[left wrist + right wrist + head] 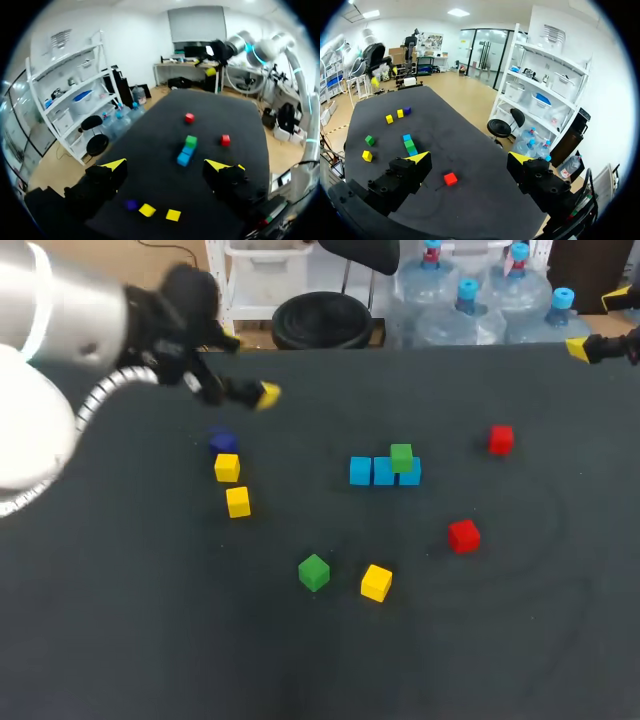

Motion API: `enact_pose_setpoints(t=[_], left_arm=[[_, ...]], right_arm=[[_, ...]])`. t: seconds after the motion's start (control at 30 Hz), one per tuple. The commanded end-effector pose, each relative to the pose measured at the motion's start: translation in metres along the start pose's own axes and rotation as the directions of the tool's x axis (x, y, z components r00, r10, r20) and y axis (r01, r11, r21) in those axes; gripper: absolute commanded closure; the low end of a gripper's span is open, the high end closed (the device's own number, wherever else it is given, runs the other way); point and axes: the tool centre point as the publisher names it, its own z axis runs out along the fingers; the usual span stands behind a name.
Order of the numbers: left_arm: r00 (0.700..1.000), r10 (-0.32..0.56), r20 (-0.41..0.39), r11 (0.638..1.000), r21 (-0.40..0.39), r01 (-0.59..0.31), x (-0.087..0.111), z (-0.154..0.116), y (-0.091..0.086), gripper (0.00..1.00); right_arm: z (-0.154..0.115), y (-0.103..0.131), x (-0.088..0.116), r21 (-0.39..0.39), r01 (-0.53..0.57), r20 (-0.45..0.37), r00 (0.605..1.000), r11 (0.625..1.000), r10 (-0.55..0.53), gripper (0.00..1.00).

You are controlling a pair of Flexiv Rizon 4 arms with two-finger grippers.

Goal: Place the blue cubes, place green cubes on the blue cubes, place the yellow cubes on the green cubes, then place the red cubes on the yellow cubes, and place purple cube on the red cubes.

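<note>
Looks like the green layer stage: one green cube [401, 457] already sitting on the blue row [372, 472], well ahead of the left tool [166, 166]. Spread wide, holding nothing; same with the right tool [469, 158]. Next up, probably: grabbing the loose green cube [313, 572], well apart from both tools, and parking it beside the first. Plain dark matte desk [480, 640].

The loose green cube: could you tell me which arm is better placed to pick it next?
Probably left: the left gripper, open, hangs nearer the loose green cube; the right gripper is at the far right corner.
</note>
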Motion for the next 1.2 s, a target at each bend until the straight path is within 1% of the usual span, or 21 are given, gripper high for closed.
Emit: enact_pose_setpoints(t=[0.03, 0.07, 0.1, 0.23, 0.3, 0.33, 0.37, 0.43, 0.53, 0.6, 0.63, 0.67, 0.7, 0.77, 0.8, 0.83, 0.9, 0.93, 1.03, 1.1, 1.2], left_arm=[[0.361, 0.704, -0.612, 0.708, 0.643, -0.291, 0.013, 0.023, -0.022, 0.0], [0.351, 0.71, -0.611, 0.7, 0.666, -0.258, 0.018, 0.027, -0.029, 0.0], [0.356, 0.712, -0.605, 0.695, 0.682, -0.229, 0.023, 0.031, -0.036, 0.0], [0.416, 0.666, -0.619, 0.703, 0.707, -0.074, 0.035, 0.039, -0.056, 0.0], [0.435, 0.619, -0.655, 0.713, 0.7, 0.038, 0.044, 0.043, -0.065, 0.0], [0.433, 0.569, -0.699, 0.734, 0.669, 0.116, 0.048, 0.043, -0.068, 0.0], [0.425, 0.552, -0.718, 0.733, 0.66, 0.164, 0.052, 0.043, -0.072, 0.0], [0.456, 0.475, -0.752, 0.737, 0.624, 0.262, 0.056, 0.043, -0.079, 0.0], [0.453, 0.457, -0.766, 0.724, 0.616, 0.311, 0.061, 0.044, -0.093, 0.0], [0.449, 0.473, -0.758, 0.716, 0.628, 0.306, 0.064, 0.045, -0.103, 0.0], [0.419, 0.49, -0.764, 0.714, 0.628, 0.309, 0.068, 0.045, -0.107, 0.0], [0.341, 0.53, -0.776, 0.726, 0.623, 0.291, 0.075, 0.046, -0.111, 0.0], [0.285, 0.553, -0.783, 0.741, 0.618, 0.262, 0.082, 0.046, -0.112, 0.0], [0.281, 0.578, -0.766, 0.724, 0.64, 0.257, 0.094, 0.048, -0.119, 0.0], [0.265, 0.597, -0.757, 0.732, 0.649, 0.205, 0.098, 0.048, -0.12, 0.0], [0.231, 0.608, -0.759, 0.737, 0.648, 0.192, 0.104, 0.047, -0.122, 0.0], [0.206, 0.632, -0.747, 0.74, 0.661, 0.126, 0.113, 0.047, -0.127, 0.0], [0.179, 0.649, -0.739, 0.736, 0.67, 0.1, 0.118, 0.046, -0.129, 0.0], [0.175, 0.649, -0.74, 0.754, 0.657, -0.021, 0.127, 0.045, -0.132, 0.0], [0.16, 0.64, -0.752, 0.767, 0.637, -0.076, 0.13, 0.046, -0.13, 0.0], [0.172, 0.629, -0.758, 0.777, 0.607, -0.168, 0.129, 0.048, -0.127, 0.0]], right_arm=[[0.0, 0.0, 0.0, -0.001, 0.0, 0.0, 1.0, 1.0, 0.0, 0.0], [0.0, 0.0, 0.0, -0.001, 0.0, 0.0, 1.0, 1.0, 0.0, 0.0], [0.0, 0.0, 0.0, -0.001, 0.0, 0.0, 1.0, 1.0, 0.0, 0.0], [0.0, 0.0, 0.0, -0.001, 0.0, 0.0, 1.0, 1.0, 0.0, 0.0], [0.0, 0.0, 0.0, -0.001, 0.0, 0.0, 1.0, 1.0, 0.0, 0.0], [0.0, 0.0, 0.0, -0.001, 0.0, 0.0, 1.0, 1.0, 0.0, 0.0], [0.0, 0.0, 0.0, -0.001, 0.0, 0.0, 1.0, 1.0, 0.0, 0.0], [0.0, 0.0, 0.0, -0.001, 0.0, 0.0, 1.0, 1.0, 0.0, 0.0], [0.0, 0.0, 0.0, -0.001, 0.0, 0.0, 1.0, 1.0, 0.0, 0.0], [0.0, 0.0, 0.0, -0.001, 0.0, 0.0, 1.0, 1.0, 0.0, 0.0], [0.0, 0.0, 0.0, -0.001, 0.0, 0.0, 1.0, 1.0, 0.0, 0.0], [0.0, 0.0, 0.0, -0.001, 0.0, 0.0, 1.0, 1.0, 0.0, 0.0], [0.0, 0.0, 0.0, -0.001, 0.0, 0.0, 1.0, 1.0, 0.0, 0.0], [0.0, 0.0, 0.0, -0.001, 0.0, 0.0, 1.0, 1.0, 0.0, 0.0], [0.0, 0.0, 0.0, -0.001, 0.0, 0.0, 1.0, 1.0, 0.0, 0.0], [0.0, 0.0, 0.0, -0.001, 0.0, 0.0, 1.0, 1.0, 0.0, 0.0], [0.0, 0.0, 0.0, -0.001, 0.0, 0.0, 1.0, 1.0, 0.0, 0.0], [0.0, 0.0, 0.0, -0.001, 0.0, 0.0, 1.0, 1.0, 0.0, 0.0], [0.0, 0.0, 0.0, -0.001, 0.0, 0.0, 1.0, 1.0, 0.0, 0.0], [0.0, 0.0, 0.0, -0.001, 0.0, 0.0, 1.0, 1.0, 0.0, 0.0], [0.0, 0.0, 0.0, -0.001, 0.0, 0.0, 1.0, 1.0, 0.0, 0.0]])
